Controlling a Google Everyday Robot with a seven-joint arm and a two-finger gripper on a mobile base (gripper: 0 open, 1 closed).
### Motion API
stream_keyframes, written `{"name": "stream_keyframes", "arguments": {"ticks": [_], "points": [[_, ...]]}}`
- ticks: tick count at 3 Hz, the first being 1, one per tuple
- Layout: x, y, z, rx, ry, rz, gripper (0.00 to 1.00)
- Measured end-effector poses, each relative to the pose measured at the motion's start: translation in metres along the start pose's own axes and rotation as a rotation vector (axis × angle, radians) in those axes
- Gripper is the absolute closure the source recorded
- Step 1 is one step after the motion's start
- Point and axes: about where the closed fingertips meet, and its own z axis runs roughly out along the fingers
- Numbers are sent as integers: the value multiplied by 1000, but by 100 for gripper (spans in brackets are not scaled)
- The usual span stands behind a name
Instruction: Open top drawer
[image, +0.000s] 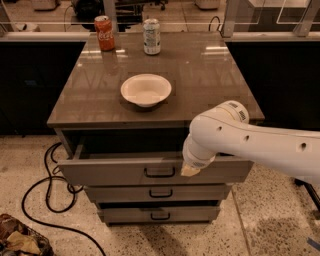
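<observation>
The top drawer (115, 171) is the widest grey drawer under the brown cabinet top. It stands pulled out a good way, with a dark gap behind its front. Its small black loop handle (159, 172) sits mid-front. My white arm comes in from the right, and my gripper (189, 170) hangs at the drawer's front just right of the handle. Only a pale tip of it shows below the wrist.
Two shorter grey drawers (159, 192) sit shut below. On the cabinet top (210, 75) stand a white bowl (146, 89), a red cola can (104, 32) and a silver can (151, 36). A black cable (47, 195) loops on the floor at left.
</observation>
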Motion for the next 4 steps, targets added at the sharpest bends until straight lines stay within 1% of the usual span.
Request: {"name": "stream_keyframes", "arguments": {"ticks": [1,2,3,4], "points": [[0,3,-1,0,-1,4,100],[-4,27,-12,-34,12,33,100],[-4,27,-12,-35,12,33,100],[-10,49,-23,-63,17,44,100]]}}
